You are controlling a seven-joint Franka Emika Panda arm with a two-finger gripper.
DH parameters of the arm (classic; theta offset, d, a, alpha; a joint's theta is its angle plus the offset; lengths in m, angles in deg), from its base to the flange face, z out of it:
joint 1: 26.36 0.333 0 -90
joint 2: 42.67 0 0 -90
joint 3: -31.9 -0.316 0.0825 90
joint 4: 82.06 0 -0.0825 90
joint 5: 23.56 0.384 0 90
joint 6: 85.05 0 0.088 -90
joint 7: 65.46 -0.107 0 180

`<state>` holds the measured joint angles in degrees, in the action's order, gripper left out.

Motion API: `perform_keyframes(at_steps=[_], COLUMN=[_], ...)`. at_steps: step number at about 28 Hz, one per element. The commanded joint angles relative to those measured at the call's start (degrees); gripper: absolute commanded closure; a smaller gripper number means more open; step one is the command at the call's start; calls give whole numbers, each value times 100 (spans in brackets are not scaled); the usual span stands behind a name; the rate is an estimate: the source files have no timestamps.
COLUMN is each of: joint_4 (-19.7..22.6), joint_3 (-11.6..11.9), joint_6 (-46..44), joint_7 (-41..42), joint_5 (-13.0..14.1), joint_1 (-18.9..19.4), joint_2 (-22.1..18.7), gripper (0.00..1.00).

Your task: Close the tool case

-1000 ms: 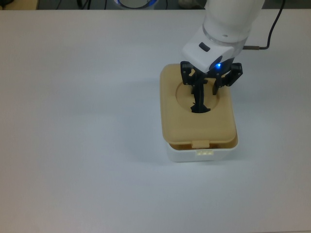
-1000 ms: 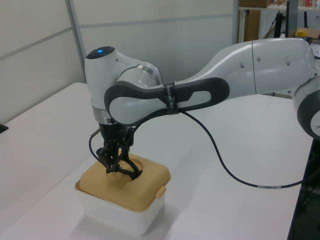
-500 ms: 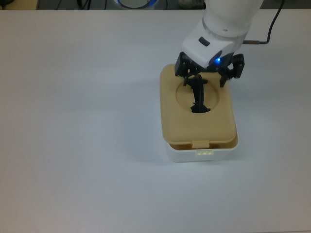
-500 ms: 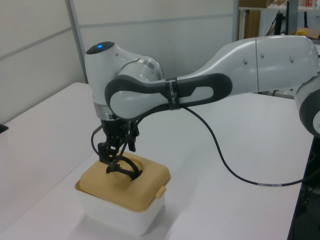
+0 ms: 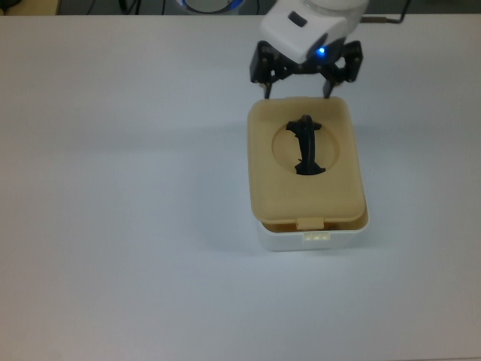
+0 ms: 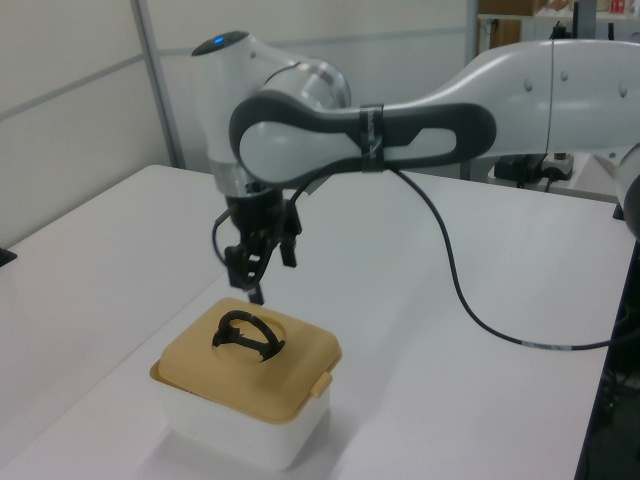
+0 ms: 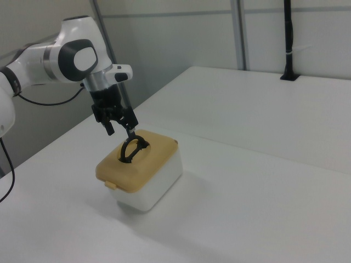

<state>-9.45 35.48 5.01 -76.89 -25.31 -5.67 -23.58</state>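
Left view | tool (image 6: 270, 268) spread, empty, above lid (image 6: 250, 358)

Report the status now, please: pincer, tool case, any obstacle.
Pincer open, empty, raised clear of black handle. Tan lid sits on white tub. Nothing in the way.

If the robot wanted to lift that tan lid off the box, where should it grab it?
Probably by the black handle, coming straight down from above. It arches up out of the round recess in the tan lid, a thin bar that open fingers could close across. The lid itself looks too wide and flat for the gripper to hold.
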Motion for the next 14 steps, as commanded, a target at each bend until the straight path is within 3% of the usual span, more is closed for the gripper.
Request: perform_keyframes(at_steps=[1, 14], joint_4=[157, 245], joint_3=[2, -16], joint_6=[-331, -771], joint_7=[501, 1222], joint_5=[8, 25], joint_1=[-311, -1392], joint_2=[-335, -722], gripper=[0, 0])
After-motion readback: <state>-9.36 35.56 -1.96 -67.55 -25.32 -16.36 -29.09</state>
